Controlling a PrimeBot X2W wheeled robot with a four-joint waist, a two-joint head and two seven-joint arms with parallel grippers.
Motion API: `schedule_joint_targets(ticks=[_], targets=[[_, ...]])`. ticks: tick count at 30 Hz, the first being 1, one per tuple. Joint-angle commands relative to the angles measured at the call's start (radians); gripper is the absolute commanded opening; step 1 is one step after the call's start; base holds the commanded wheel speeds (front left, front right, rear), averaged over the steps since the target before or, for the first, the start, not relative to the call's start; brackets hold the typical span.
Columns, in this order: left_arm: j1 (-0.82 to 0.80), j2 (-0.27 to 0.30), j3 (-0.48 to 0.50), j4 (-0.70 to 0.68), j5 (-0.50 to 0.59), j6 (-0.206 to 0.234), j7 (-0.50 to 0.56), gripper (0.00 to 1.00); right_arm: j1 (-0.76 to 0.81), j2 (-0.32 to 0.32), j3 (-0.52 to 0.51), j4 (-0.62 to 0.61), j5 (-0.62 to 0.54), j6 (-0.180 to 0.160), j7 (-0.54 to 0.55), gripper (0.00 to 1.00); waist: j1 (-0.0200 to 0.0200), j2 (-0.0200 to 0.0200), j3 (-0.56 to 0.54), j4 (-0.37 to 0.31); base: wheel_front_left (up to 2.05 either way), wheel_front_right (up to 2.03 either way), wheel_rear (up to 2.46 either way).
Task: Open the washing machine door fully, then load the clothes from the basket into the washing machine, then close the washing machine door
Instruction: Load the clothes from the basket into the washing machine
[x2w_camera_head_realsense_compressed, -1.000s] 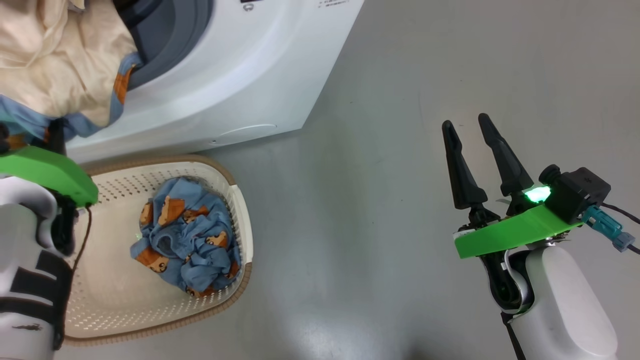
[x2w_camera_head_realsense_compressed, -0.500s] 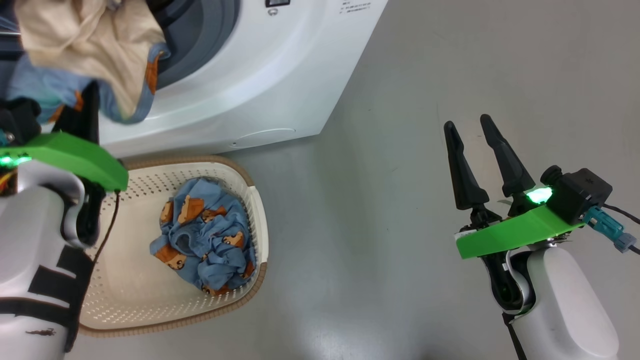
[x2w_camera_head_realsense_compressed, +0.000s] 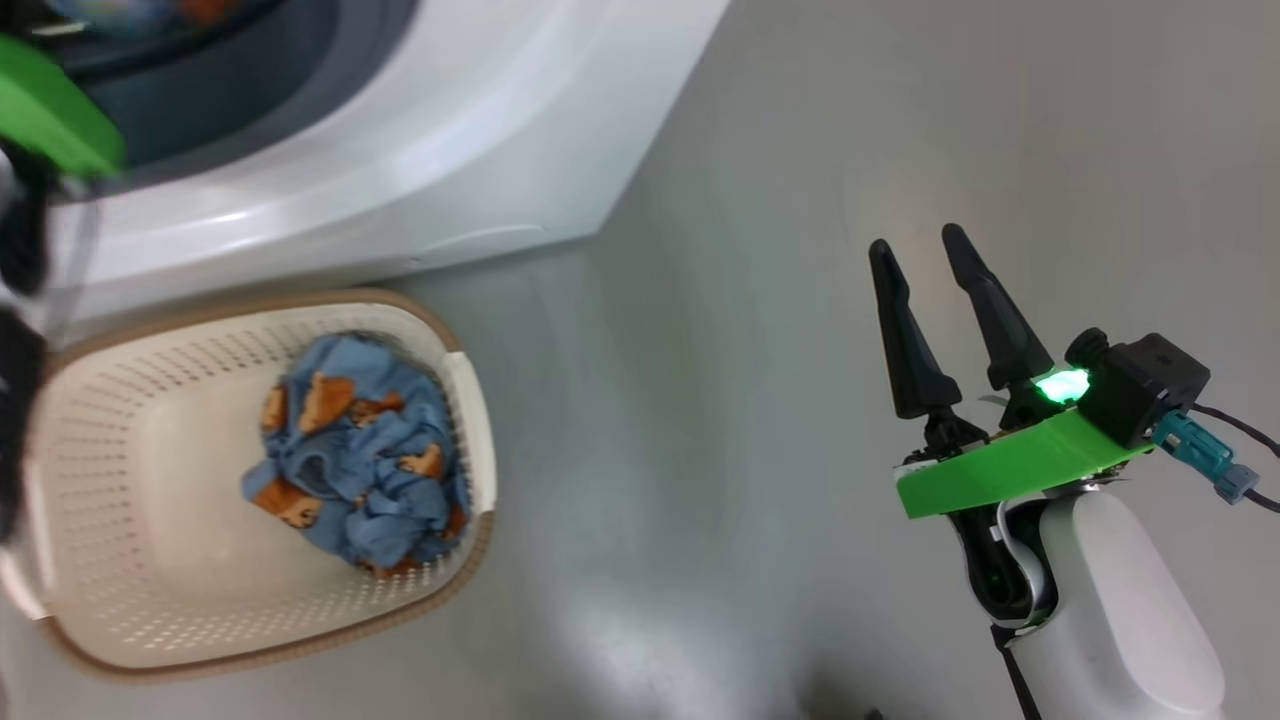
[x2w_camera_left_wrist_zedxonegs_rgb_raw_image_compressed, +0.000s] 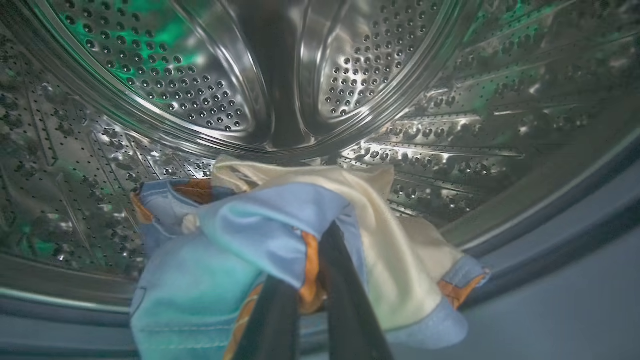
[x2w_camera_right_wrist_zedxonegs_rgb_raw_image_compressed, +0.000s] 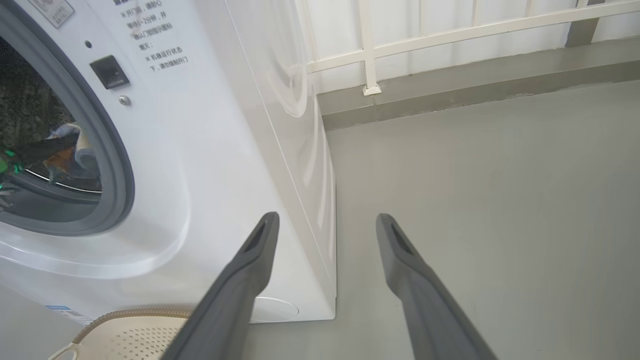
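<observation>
Carried past the grey gasket (x2w_camera_right_wrist_zedxonegs_rgb_raw_image_compressed: 118, 165) since the earlier frame, the cream-lined blue garment (x2w_camera_left_wrist_zedxonegs_rgb_raw_image_compressed: 280, 225) now hangs inside the drum (x2w_camera_left_wrist_zedxonegs_rgb_raw_image_compressed: 210, 90), pinched between the pressed-together fingers of the left claw (x2w_camera_left_wrist_zedxonegs_rgb_raw_image_compressed: 309, 292); the head camera has also shifted. Left wrist view: polished steel drum wall, ribbed and pierced with rows of small holes; soft crumpled cloth with orange print. Head view: second garment (x2w_camera_head_realsense_compressed: 350, 450), blue and printed, bunched in the cream perforated basket (x2w_camera_head_realsense_compressed: 468, 400) with brown woven-look rim, on the grey floor (x2w_camera_head_realsense_compressed: 750, 300) just beside the white washing machine (x2w_camera_head_realsense_compressed: 400, 130); right claw (x2w_camera_head_realsense_compressed: 915, 240) spread, empty, well apart. Right wrist view: glossy curved machine front, white railing (x2w_camera_right_wrist_zedxonegs_rgb_raw_image_compressed: 450, 30) behind.
</observation>
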Motion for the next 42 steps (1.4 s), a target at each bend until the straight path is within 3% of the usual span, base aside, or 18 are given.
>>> schedule_joint_targets(ticks=[1,8,9,10,11,19,33,42], targets=[[-0.08,0.056,0.024,0.018,0.014,0.011,0.01,0.0,-0.001,0.006,0.022,-0.03,0.006,0.002,-0.005,1.0,0.0,0.0,0.062,-0.058,0.0,0.0,0.0],[-0.239,0.082,-0.011,0.137,0.079,0.03,0.015,0.0,-0.009,0.016,0.033,-0.034,0.015,0.002,-0.005,1.0,0.0,0.0,0.11,-0.114,0.0,0.0,0.0],[-0.26,0.085,-0.02,0.156,0.091,0.034,0.015,0.31,-0.009,0.017,0.035,-0.033,0.016,0.002,-0.005,1.0,0.0,0.0,0.113,-0.12,0.0,0.0,0.0],[-0.281,0.086,-0.027,0.177,0.101,0.037,0.017,0.78,-0.01,0.018,0.037,-0.033,0.017,0.002,-0.005,1.0,0.0,0.0,0.114,-0.125,0.0,0.0,0.0],[-0.299,0.085,-0.034,0.201,0.108,0.041,0.024,1.0,-0.009,0.018,0.039,-0.032,0.018,0.002,-0.005,1.0,0.0,0.0,0.115,-0.128,0.0,0.0,0.0],[-0.368,0.05,-0.07,0.366,0.125,0.052,0.083,1.0,-0.01,0.02,0.047,-0.019,0.016,0.002,-0.005,1.0,0.0,0.0,0.085,-0.108,0.0,0.0,0.0],[-0.198,-0.018,-0.064,0.411,0.078,0.007,-0.134,1.0,-0.002,0.011,0.031,0.005,-0.003,0.002,-0.005,1.0,0.0,0.0,-0.044,-0.012,0.0,0.0,0.0],[-0.042,-0.036,-0.048,0.326,0.058,0.007,-0.189,1.0,0.031,-0.021,0.02,0.015,-0.001,0.002,-0.005,1.0,0.0,0.0,-0.14,0.034,0.0,0.0,0.0]])
